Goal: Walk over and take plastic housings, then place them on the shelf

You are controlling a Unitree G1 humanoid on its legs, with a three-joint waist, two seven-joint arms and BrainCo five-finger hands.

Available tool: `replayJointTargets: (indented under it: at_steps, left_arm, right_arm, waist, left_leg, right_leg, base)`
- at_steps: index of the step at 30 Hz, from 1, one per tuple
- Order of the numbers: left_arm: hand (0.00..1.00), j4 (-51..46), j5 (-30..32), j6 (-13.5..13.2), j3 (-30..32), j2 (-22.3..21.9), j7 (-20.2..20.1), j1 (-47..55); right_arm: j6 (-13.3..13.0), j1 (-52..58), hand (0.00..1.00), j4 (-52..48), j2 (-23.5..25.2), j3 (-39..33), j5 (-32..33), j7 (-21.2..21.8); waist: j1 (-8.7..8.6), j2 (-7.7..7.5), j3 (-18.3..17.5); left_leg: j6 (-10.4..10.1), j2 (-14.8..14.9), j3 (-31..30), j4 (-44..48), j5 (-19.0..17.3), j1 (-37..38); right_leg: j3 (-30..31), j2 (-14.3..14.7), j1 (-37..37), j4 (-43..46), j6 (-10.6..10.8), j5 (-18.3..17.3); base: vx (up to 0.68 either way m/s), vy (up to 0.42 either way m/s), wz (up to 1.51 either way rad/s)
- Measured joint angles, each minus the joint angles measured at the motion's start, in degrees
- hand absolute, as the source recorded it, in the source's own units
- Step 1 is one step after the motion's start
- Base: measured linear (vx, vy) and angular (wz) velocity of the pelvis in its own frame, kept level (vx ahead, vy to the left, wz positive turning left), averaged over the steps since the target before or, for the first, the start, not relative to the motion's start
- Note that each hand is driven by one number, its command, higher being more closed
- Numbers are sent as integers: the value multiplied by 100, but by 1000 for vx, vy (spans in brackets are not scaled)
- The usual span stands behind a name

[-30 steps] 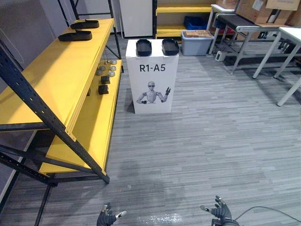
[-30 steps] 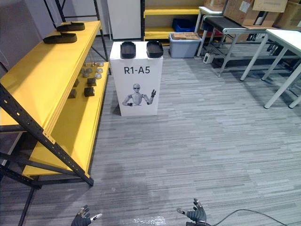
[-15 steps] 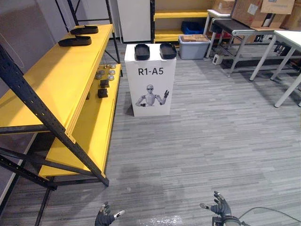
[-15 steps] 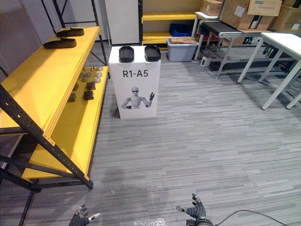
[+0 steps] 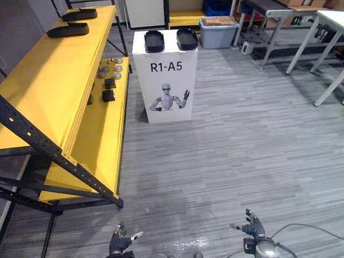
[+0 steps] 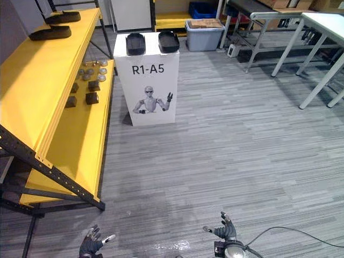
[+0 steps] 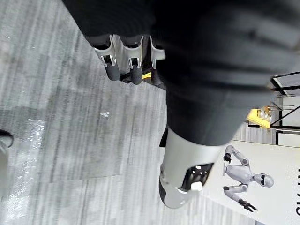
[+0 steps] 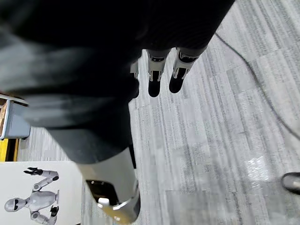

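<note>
- Where were the housings located?
- Two housings [image 5: 154, 41] were seated on the stand [image 5: 180, 80]; another pair [image 5: 68, 30] was laid on the shelf [image 5: 48, 80].
- Hand state?
- Left hand [image 5: 119, 243] and right hand [image 5: 251, 228] were held low, fingers spread, nothing gripped, well apart from the stand.

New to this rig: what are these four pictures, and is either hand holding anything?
The two wide pictures come from the robot's head camera, looking down ahead. Its left hand and right hand show at the bottom, fingers spread, both empty. The two close pictures come from wrist cameras, looking along each hand at the floor. Ahead, a white stand carries two black plastic housings. The yellow shelf on the left already holds two similar ones.
</note>
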Motion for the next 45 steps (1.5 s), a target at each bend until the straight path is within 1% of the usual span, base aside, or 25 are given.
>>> replayJointTargets:
  at_steps: [4, 8, 10, 11, 12, 14, 15, 17, 19, 20, 22, 25, 26, 27, 28, 29, 32, 33, 34, 37, 40, 42, 43, 44, 45]
  left_arm:
    - [0, 1, -9, 17, -23, 18, 112, -85]
    - [0, -29, -47, 11, -80, 124, 223, -342]
    - [0, -32, -51, 9, -90, 143, 249, -535]
    - [0, -37, -43, 1, -131, 179, 254, -618]
    - [0, -17, -28, 2, -189, 112, 252, -729]
    - [0, -6, -24, 13, -310, 0, 235, -943]
    - [0, 65, -25, -7, -285, -78, 246, -897]
    - [0, 112, -23, 7, -287, -147, 229, -842]
    - [0, 76, -23, 26, -203, -93, 204, -819]
    - [0, 75, -23, 30, -190, -92, 204, -809]
    - [0, 24, -26, 52, -191, -130, 198, -680]
    - [0, -67, -30, 59, -151, -159, 203, -547]
    - [0, -68, -32, 61, -94, -188, 205, -529]
    - [0, -56, -32, 64, -48, -182, 213, -518]
    - [0, -56, -31, 63, -46, -180, 220, -476]
    - [0, -55, -31, 59, -37, -171, 228, -548]
    - [0, 27, -31, 60, -62, -229, 216, -591]
    - [0, 120, -39, 65, -63, -197, 222, -559]
    - [0, 160, -41, 85, -64, -177, 225, -563]
    - [0, 193, -79, 99, -70, -109, 240, -589]
    - [0, 326, -161, 93, -71, -28, 245, -737]
    - [0, 360, -198, 87, -72, -25, 245, -759]
    - [0, 372, -199, 73, -84, 33, 247, -738]
    - [0, 373, -199, 73, -89, 37, 247, -736]
    - [0, 459, -189, 78, -167, 23, 245, -724]
  right_arm:
    - [37, 3, 0, -7, 27, 267, 3, -44]
    - [59, -69, 0, -58, 15, 282, 50, -99]
    - [71, -98, 0, -79, -13, 277, 67, -111]
    - [77, -102, 0, -99, -19, 278, 68, -115]
    - [100, -235, 0, -117, -117, 271, 70, -135]
    - [99, -390, 0, -186, -182, 237, 71, -151]
    - [84, -364, 0, -201, -167, 265, 74, -156]
    - [83, -276, 0, -212, -148, 431, 127, -187]
    - [83, -268, 0, -136, 62, 463, 262, -221]
    - [84, -262, 0, -123, 96, 464, 283, -227]
    - [82, -269, 0, -121, 171, 464, 380, -242]
    - [78, -459, 0, -78, 114, 439, 399, -254]
    - [78, -499, 0, -78, 80, 438, 399, -269]
    - [82, -464, 0, -73, 90, 435, 398, -291]
    - [82, -437, 0, -73, 108, 449, 398, -302]
    - [82, -420, 0, -86, 160, 444, 386, -320]
    - [88, -449, 0, -32, 160, 439, 359, -317]
    - [88, -474, 0, 13, 203, 441, 348, -315]
    - [87, -475, 0, 28, 222, 443, 342, -313]
    - [88, -372, 0, 119, 250, 486, 240, -305]
    - [90, -328, 0, 142, 275, 506, 221, -300]
    - [89, -206, 0, 154, 289, 509, 222, -298]
    - [96, -111, 0, 193, 303, 507, 220, -300]
    - [96, -107, 0, 197, 304, 507, 220, -300]
    - [105, -23, 0, 295, 268, 506, 220, -298]
  waist:
    - [-69, -27, 158]
    - [-208, 10, 329]
    - [-301, 59, 440]
    - [-367, 22, 405]
    - [-320, 194, 424]
    - [-409, 170, 459]
    - [-483, 222, 399]
    - [-462, 329, 409]
    - [-271, 291, 617]
    - [-208, 245, 643]
    - [-45, 109, 733]
    - [121, 99, 771]
    - [202, 107, 775]
    - [296, 114, 766]
    - [350, 74, 738]
    - [315, -118, 680]
    - [314, -158, 646]
    - [308, -172, 643]
    - [278, -173, 643]
    - [177, -160, 610]
    - [72, -173, 606]
    - [64, -188, 578]
    - [45, -270, 488]
    - [42, -276, 483]
    - [18, -248, 329]
  left_leg:
    - [137, -175, -180, 192, -439, 366]
    - [77, 26, -589, 58, -730, 849]
    - [-108, 283, -831, -253, -772, 1245]
    - [-271, 433, -1063, -316, -798, 1373]
    - [-437, 700, -1133, -248, -747, 1411]
    - [-719, 720, -1246, 68, -198, 1394]
    - [-646, 771, -1218, 963, 175, 1211]
    - [-428, 1096, -980, 3137, 1086, 337]
    - [-396, 1341, -768, 5221, 547, -814]
    - [-414, 1305, -739, 5291, 490, -915]
    - [-564, 972, -531, 4839, 148, -1642]
    - [-571, 555, -383, 2361, 149, -2254]
    - [-540, 451, -341, 1128, 532, -2330]
    - [-357, 409, -317, 722, 1367, -2247]
    - [-108, 345, -304, 733, 1634, -2165]
    - [-18, 139, -261, 850, 1342, -2167]
    - [182, -13, -160, 1040, 808, -1841]
    - [237, -69, -133, 1024, 568, -1495]
    - [272, -112, -138, 1013, 453, -1302]
    - [344, -209, -300, 665, 139, -295]
    - [316, -66, -574, 140, 124, 398]
    - [186, 85, -752, -23, 56, 701]
    - [-75, 130, -902, -122, -97, 824]
    - [-82, 132, -913, -126, -102, 826]
    - [-229, 307, -1118, -92, -188, 880]
  right_leg:
    - [-435, -452, -1164, 2306, 93, -304]
    - [-474, -496, -2021, 1176, 92, -151]
    - [-526, -384, -2129, 117, 61, 765]
    - [-606, -369, -2069, -98, -108, 1718]
    - [-778, -224, -2213, 392, -457, 1535]
    - [-1053, -318, -2447, 1337, -712, 1093]
    - [-1122, -219, -2114, 1213, -470, 835]
    - [-1193, 186, -1090, 218, -850, 422]
    - [-1022, 568, 139, -735, -932, 469]
    - [-965, 569, 296, -831, -934, 468]
    - [-698, 524, 1131, -1471, -935, 468]
    - [-353, 399, 1735, -1989, -848, 407]
    - [-213, 362, 2000, -2133, -776, 253]
    - [-43, 310, 2276, -2193, -689, 32]
    - [31, 281, 2375, -2187, -642, -51]
    - [20, 38, 2345, -2012, -574, -180]
    - [69, -182, 1698, 42, -262, -332]
    - [40, -296, 1263, 1361, 226, -66]
    - [28, -368, 1058, 2012, 391, -78]
    - [-383, -677, 142, 3577, 227, -238]
    - [-467, -571, -733, 2528, 134, -299]
    - [-356, -422, -822, 890, 134, -193]
    - [-178, -369, -812, -243, 149, 688]
    - [-172, -366, -809, -259, 132, 735]
    - [-155, -225, -707, -373, -160, 1209]
  base:
    - [205, 85, 17]
    - [432, -35, 51]
    - [611, -163, 77]
    - [861, -323, 51]
    - [728, -282, 34]
    - [744, -337, 26]
    - [761, -379, 41]
    - [564, -274, -3]
    - [719, -248, -35]
    - [646, -185, -39]
    - [517, -85, -47]
    - [592, 15, -65]
    - [574, 95, -73]
    - [588, 112, -68]
    - [616, 129, -30]
    - [755, 157, 2]
    - [632, 130, 0]
    - [532, 108, -15]
    - [631, 103, -3]
    - [485, 23, 23]
    - [468, -77, 45]
    - [457, -123, 53]
    - [390, -140, 49]
    - [618, -250, 69]
    - [530, -234, 45]
